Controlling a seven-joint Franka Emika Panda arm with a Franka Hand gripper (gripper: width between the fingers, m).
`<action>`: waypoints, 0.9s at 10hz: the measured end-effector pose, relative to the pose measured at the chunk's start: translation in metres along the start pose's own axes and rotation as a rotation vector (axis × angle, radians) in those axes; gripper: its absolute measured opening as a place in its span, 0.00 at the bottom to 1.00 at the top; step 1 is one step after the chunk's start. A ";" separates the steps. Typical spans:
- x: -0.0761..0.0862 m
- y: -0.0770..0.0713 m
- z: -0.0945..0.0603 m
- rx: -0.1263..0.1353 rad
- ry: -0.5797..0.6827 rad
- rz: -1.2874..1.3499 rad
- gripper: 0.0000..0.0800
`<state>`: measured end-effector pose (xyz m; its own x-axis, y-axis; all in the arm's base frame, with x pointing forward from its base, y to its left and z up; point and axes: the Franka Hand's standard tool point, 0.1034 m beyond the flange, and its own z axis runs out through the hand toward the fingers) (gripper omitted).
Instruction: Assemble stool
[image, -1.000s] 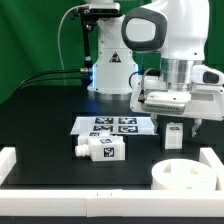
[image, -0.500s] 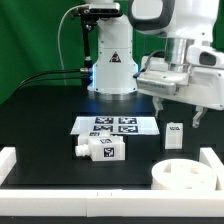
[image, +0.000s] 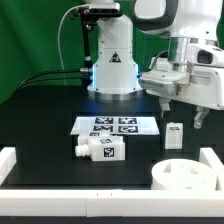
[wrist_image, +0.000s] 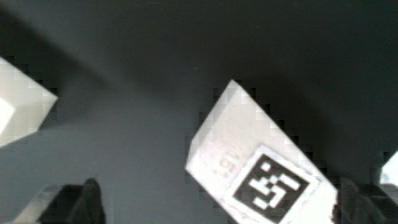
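The round white disc seat (image: 186, 178) lies at the front on the exterior view's right. One white tagged leg (image: 175, 135) stands upright behind it. Another tagged leg (image: 100, 150) lies on its side near the middle. My gripper (image: 181, 112) hangs tilted above the upright leg, apart from it, open and empty. In the wrist view my gripper (wrist_image: 228, 195) has dark fingers (wrist_image: 71, 205) spread wide. A white tagged block (wrist_image: 267, 165), seemingly that leg, shows below between them.
The marker board (image: 115, 125) lies flat behind the lying leg. White border rails run along the exterior view's left (image: 6, 162), right (image: 212, 160) and the front edge. The robot base (image: 110, 70) stands at the back. A white edge (wrist_image: 18, 100) shows in the wrist view.
My gripper has risen from just above the upright leg and swung toward the exterior view's right, tilting. The stool parts have not moved.
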<state>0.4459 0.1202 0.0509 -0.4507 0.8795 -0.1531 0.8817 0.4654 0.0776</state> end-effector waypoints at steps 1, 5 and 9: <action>-0.008 0.005 -0.003 -0.004 0.006 0.179 0.81; -0.006 -0.002 0.001 0.014 0.029 0.585 0.81; -0.006 0.003 0.000 0.027 0.040 0.978 0.81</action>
<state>0.4509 0.1159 0.0521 0.4769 0.8789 0.0006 0.8715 -0.4730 0.1298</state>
